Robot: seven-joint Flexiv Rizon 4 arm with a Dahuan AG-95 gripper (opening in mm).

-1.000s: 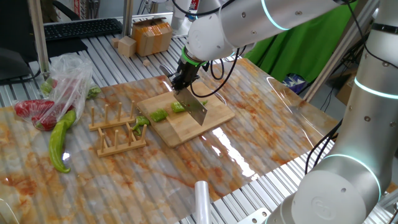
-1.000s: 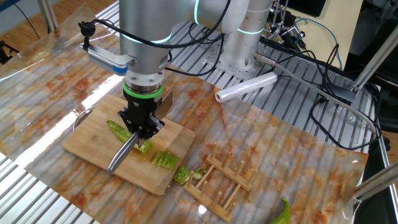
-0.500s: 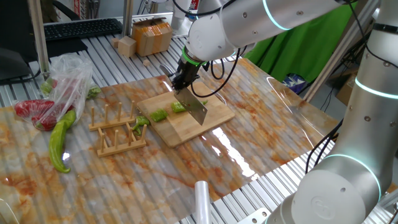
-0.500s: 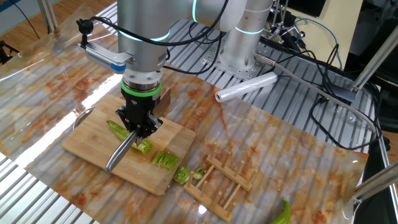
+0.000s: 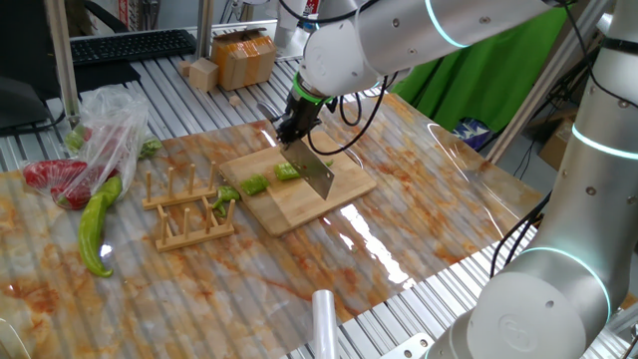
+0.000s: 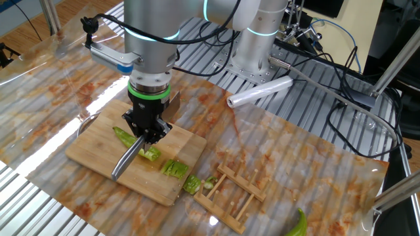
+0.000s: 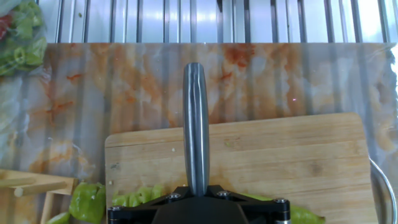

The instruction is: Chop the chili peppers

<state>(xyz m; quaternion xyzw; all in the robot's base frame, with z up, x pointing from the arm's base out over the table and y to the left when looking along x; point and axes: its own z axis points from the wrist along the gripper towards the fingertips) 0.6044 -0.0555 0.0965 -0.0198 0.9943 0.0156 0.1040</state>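
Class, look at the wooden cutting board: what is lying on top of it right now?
On the cutting board lie green chili pieces, with the knife held in the gripper coming down on one. The knife and gripper hide part of that chili.

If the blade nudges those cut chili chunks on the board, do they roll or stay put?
Likely they scoot rather than roll far: the cut chili chunks look short and flattened against the cutting board. Their glossy skin suggests they slide easily on the smooth wood. Being small, they are probably light; one piece already sits at the board's edge, so a nudge could push it off.
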